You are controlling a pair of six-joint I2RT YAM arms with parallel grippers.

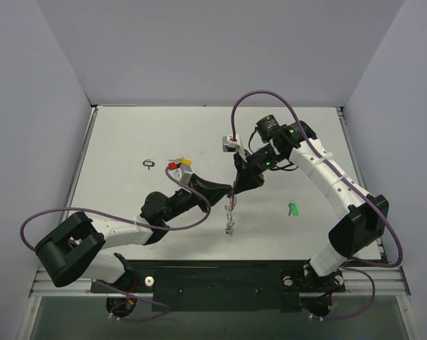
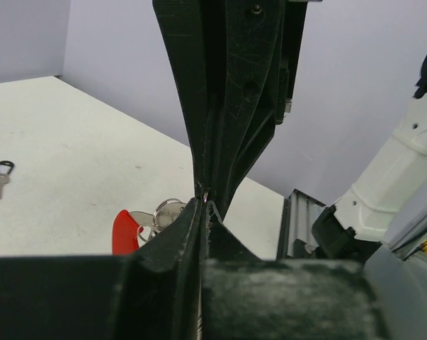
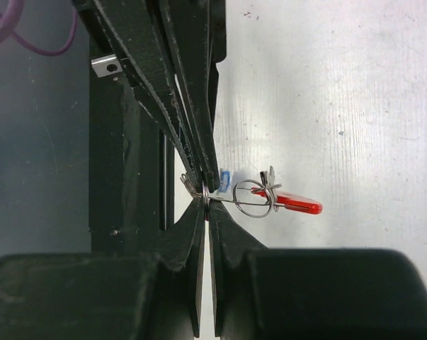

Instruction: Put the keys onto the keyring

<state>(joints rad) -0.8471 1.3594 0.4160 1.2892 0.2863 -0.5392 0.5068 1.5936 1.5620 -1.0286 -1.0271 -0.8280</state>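
- Your left gripper [image 2: 202,207] is clamped shut on the top end of the keyring [image 1: 229,214].
- Your right gripper [image 3: 206,202] pinches that same end, tip to tip with the left.
- The chain trails toward the near edge.
- A green key [image 1: 293,208] lies well apart, rightward.

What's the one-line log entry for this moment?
left pincer: shut on keyring | right pincer: shut on keyring | keyring: hanging below tips | green key: loose on table

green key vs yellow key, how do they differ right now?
Colour: the green key has a green cover, the yellow key a yellow one. Place: the green key lies alone on the right; the yellow key lies left, behind the left gripper. Both rest on the table, neither held.
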